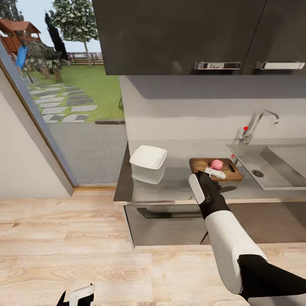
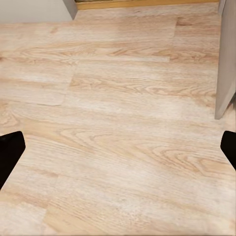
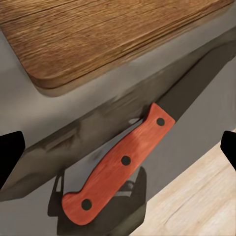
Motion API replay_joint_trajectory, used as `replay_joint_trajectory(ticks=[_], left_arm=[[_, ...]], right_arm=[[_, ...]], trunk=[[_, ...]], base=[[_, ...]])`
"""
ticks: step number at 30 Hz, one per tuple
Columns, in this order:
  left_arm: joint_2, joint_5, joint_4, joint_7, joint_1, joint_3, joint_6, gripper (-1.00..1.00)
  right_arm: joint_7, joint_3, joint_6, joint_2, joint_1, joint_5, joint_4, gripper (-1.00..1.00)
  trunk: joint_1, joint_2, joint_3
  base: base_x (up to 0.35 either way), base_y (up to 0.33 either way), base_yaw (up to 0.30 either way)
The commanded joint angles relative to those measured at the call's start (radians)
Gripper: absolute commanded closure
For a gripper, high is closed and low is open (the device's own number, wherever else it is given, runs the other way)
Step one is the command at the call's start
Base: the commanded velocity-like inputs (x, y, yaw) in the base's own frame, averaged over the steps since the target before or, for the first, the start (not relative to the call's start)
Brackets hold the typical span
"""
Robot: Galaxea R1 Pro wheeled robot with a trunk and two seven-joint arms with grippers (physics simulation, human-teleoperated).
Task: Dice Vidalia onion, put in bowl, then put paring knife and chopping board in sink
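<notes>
On the brown wooden chopping board (image 1: 216,168) sits the round pink Vidalia onion (image 1: 216,164), already out of the rectangular stainless-steel sink (image 1: 276,163) that lies just beside the board, on the tap side. The red-handled paring knife (image 3: 120,162) with its dark pointed blade lies flat on the smooth grey reflective table (image 3: 29,105), just off the board's near corner and close to the table's front edge, with pale wooden floor (image 3: 196,196) showing past that edge. The risk, as I judge it, is that a careless descent would nudge the knife over that front edge, or that a grip taken at the butt of the handle would let the blade droop and swing when lifted; a push against the board could also set the round onion rolling toward the sink. The right gripper (image 1: 215,173) hangs over the knife and the board's near edge with its fingers spread wide apart, one dark tip at each side of the right wrist view, holding nothing and touching nothing that I can see. Farther from the board, away from the sink, stands the deep white squarish bowl (image 1: 148,163) on the same table. The left gripper (image 2: 118,155) hangs low over the floor, well apart from the board, its fingers also wide apart and empty.
</notes>
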Motion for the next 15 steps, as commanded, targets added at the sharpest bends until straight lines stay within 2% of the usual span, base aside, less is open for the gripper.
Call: replay_joint_trajectory(ticks=[1, 9, 15], left_arm=[[-0.001, 0.003, 0.004, 0.005, -0.002, -0.008, -0.004, -1.0], [-0.001, 0.003, 0.004, 0.005, -0.002, -0.008, -0.004, -1.0], [-0.001, 0.003, 0.004, 0.005, -0.002, -0.008, -0.004, -1.0]], right_arm=[[-0.006, -0.001, 0.003, 0.0, -0.001, -0.007, -0.001, -1.0], [0.001, -0.002, 0.003, 0.0, -0.001, -0.006, -0.001, -1.0], [0.05, -0.002, 0.003, 0.0, -0.001, -0.002, -0.001, -1.0]], trunk=[[0.001, -0.002, -0.004], [0.001, -0.002, -0.016], [0.001, -0.002, -0.026]], base=[[0.0, 0.0, 0.0], [0.0, 0.0, 0.0], [0.0, 0.0, 0.0]])
